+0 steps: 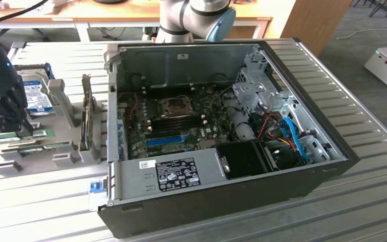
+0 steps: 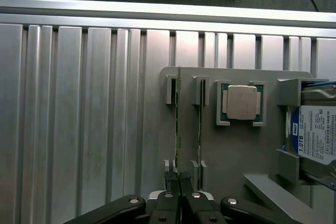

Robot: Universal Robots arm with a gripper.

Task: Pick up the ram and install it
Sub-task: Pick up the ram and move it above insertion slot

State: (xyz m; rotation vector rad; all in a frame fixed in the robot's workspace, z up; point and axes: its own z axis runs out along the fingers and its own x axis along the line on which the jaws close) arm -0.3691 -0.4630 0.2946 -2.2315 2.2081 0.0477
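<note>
One of two thin green ram sticks stands on edge in a grey holder [image 2: 231, 145]. My gripper [image 2: 177, 179] is shut on the near end of one ram [image 2: 177, 119], its two black fingers pressed against either side of the board. That stick is lifted out of the holder's end slots. The other ram stick [image 2: 199, 129] stands in its own slots beside it. In the exterior view my gripper [image 1: 6, 123] hangs over the holder [image 1: 62, 108] at the exterior view's left, apart from the open computer case [image 1: 328, 166]. Inside the case, the motherboard's dark memory slots [image 1: 180, 118] lie below the processor socket [image 1: 177, 105].
A processor chip [image 2: 241, 102] rests in a pocket of the holder beside the sticks. A silver hard drive with a blue label [image 2: 317, 135] [image 1: 36, 93] stands further along it. A blue slot [image 1: 163, 140] and bundled cables [image 1: 291, 133] are inside the case. Ribbed metal tabletop [image 2: 79, 129] surrounds everything.
</note>
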